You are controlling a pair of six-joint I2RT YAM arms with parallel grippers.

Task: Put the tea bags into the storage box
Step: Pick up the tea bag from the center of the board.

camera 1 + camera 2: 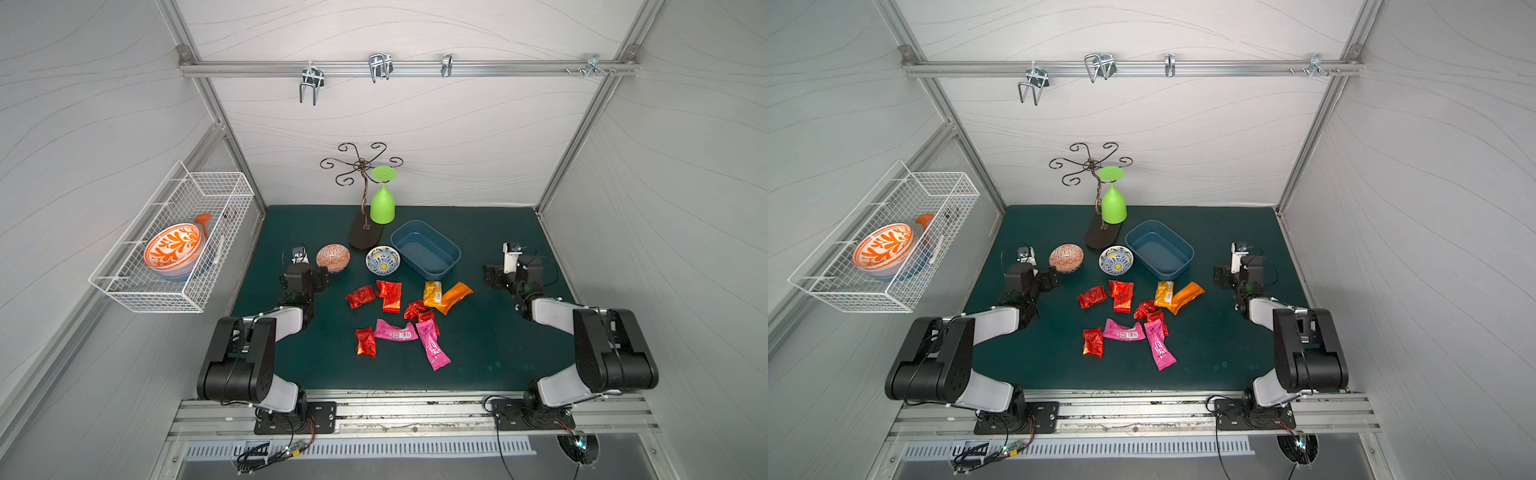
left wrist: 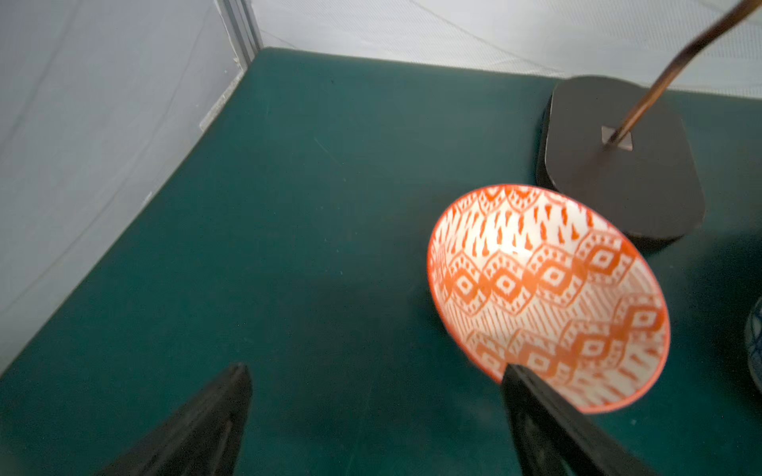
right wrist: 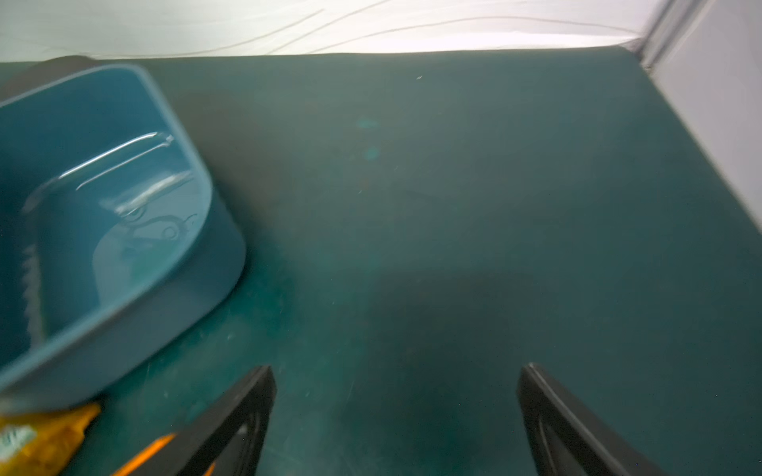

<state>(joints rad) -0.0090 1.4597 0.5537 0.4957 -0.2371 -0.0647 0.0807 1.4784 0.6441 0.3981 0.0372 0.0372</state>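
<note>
- Left gripper (image 2: 376, 371): jaws spread wide, nothing between them; it hovers over bare mat (image 1: 498, 332), just beside the orange-patterned bowl (image 1: 333, 257).
- Blue-and-yellow bowl (image 1: 382, 260): stands between the orange-patterned bowl and the storage box; no part in the task.
- Tea bags (image 1: 413, 309): all lie loose on the mat, mid-table, nearer the arm bases than the bowls. None is in the box. The yellow and orange ones overlap, and a magenta one touches the red ones.
- Handling, as judged: light, thin, crinkly foil, likely slippery and lying flat. It is best pinched across the narrow width or at a raised crimped end. Overlapping sachets risk a double pick.
- Storage box (image 1: 424, 249): empty, at the back right of the pile, near the yellow sachet.
- Right gripper (image 3: 398, 369): jaws wide apart, holding nothing, over bare mat beside the box.
</note>
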